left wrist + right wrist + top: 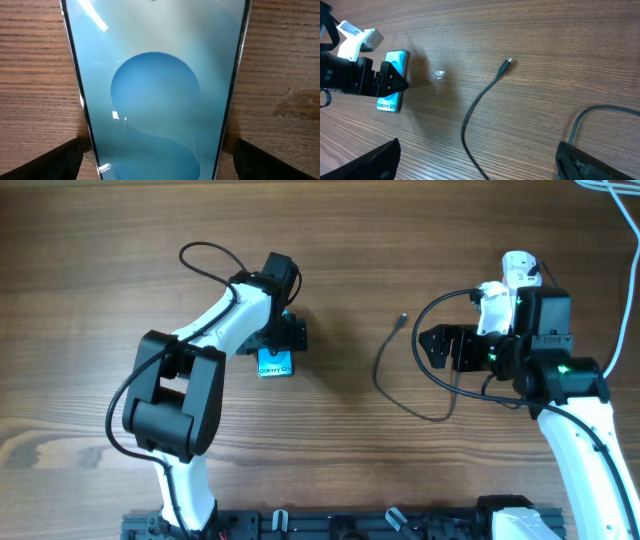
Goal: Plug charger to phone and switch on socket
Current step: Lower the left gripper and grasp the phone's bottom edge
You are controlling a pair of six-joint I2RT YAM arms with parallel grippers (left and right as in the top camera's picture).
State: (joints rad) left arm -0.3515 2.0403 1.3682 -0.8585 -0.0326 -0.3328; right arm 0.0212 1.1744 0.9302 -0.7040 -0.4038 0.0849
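Observation:
The phone (275, 365) lies flat on the wooden table, its cyan-blue screen up and dark text at its near short edge. It fills the left wrist view (155, 95) and shows in the right wrist view (387, 102). My left gripper (283, 344) is open and straddles the phone's middle, one finger on each side (157, 165) with a small gap. The charger (382, 370) is a thin black cable curving across the table, its connector tip (402, 317) (508, 61) lying free. My right gripper (428, 350) (477, 160) is open and empty just right of it. The socket is behind my right gripper.
A thick white lead (625, 220) runs along the table's far right corner. The right arm's own black cable (580, 122) loops beside its gripper. The left arm (350, 75) shows at the left of the right wrist view.

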